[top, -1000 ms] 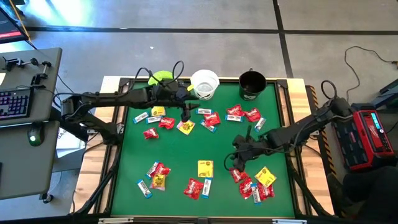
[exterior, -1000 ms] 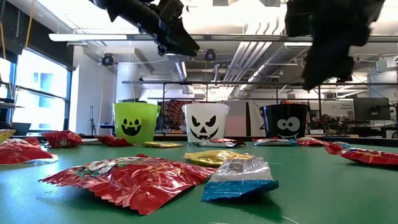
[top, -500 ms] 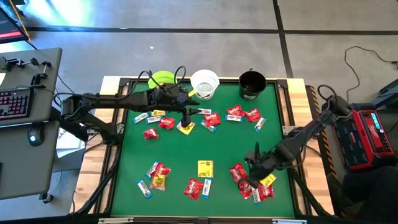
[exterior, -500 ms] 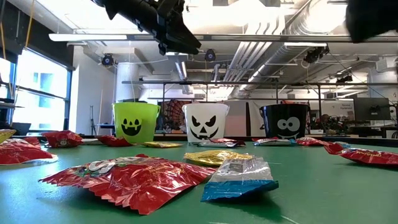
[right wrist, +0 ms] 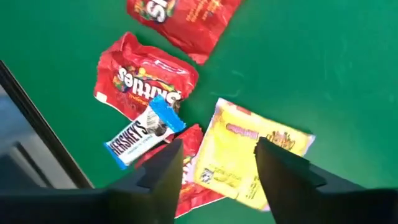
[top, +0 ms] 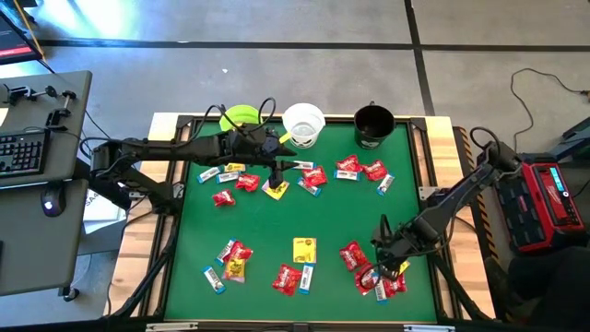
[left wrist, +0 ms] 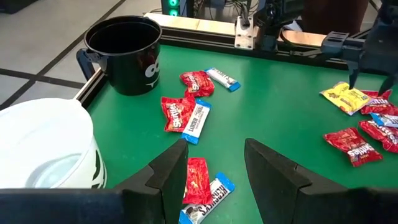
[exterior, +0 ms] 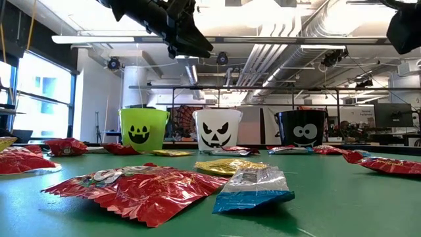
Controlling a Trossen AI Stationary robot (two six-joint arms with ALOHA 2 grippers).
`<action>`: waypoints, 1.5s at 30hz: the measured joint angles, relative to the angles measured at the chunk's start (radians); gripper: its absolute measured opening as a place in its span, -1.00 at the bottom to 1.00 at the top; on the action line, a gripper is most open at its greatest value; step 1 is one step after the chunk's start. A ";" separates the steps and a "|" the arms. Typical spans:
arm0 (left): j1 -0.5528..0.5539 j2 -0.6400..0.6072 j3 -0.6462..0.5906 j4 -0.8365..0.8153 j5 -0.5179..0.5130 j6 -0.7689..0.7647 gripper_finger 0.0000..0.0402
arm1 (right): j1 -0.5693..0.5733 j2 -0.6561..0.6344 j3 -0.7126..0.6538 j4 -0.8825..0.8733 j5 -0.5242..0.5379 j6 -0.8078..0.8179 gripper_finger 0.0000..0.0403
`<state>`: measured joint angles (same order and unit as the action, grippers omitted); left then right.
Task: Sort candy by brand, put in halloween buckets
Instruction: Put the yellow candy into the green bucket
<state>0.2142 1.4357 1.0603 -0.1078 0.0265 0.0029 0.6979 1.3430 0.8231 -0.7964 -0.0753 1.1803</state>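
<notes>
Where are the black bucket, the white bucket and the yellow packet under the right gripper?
black bucket (left wrist: 127, 62): left wrist view, on its outer side wall.
white bucket (exterior: 217, 128): low view, on its front wall with the face.
yellow packet (right wrist: 249, 158): right wrist view, on the middle of the wrapper.

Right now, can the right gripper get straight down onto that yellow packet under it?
Probably yes. The right gripper hangs open over the yellow packet, whose top is bare; a red packet lies at one edge.
</notes>
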 joint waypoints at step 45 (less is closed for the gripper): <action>0.000 0.000 0.000 -0.002 0.000 -0.001 -0.24 | -0.030 0.259 -0.002 0.128 -0.053 -0.454 -0.38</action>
<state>0.2138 1.4361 1.0607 -0.1093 0.0261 0.0017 0.6684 1.6016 0.8215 -0.6685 -0.1284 0.7265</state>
